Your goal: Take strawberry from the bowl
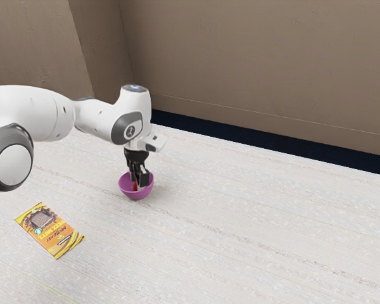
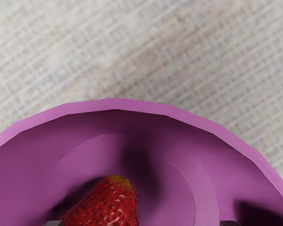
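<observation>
Pointing down into the purple bowl (image 1: pixel 137 195), the black pincer (image 1: pixel 139 182) is standing released, fingers parted, presumably leaving closing room either side of the fruit. Strawberry (image 2: pixel 106 205) is lying on the bowl's floor between those fingers, nearer one; a small centring shift is probably paying off before closing. Steep walls are likely favouring this downward reach. Chocolate-bar packet (image 1: pixel 49 229) is lying flat, well apart from the pincer, hardly threatening the lift.
</observation>
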Robot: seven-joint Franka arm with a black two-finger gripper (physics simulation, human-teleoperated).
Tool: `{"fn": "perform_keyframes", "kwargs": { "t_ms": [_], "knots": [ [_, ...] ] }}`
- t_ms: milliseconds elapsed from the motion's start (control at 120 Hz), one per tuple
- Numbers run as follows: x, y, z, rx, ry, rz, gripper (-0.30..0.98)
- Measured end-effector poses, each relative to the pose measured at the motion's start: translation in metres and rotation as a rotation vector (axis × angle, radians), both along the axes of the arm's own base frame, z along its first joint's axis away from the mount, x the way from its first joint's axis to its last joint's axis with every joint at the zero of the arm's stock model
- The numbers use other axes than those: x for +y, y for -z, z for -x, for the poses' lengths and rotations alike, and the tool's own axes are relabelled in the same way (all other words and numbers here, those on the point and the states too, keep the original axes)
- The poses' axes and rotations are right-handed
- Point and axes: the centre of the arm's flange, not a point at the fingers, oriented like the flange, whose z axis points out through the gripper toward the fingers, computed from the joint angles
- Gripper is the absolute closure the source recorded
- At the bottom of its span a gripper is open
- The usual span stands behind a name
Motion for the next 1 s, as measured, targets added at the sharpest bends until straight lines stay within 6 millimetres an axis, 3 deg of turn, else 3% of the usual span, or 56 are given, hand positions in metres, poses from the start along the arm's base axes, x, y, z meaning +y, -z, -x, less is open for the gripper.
{"fn": "perform_keyframes", "kwargs": {
  "t_ms": [1000],
  "knots": [
    [0.006, 0.0035, 0.0019, -0.025, 0.009, 0.051, 0.43]
  ]
}}
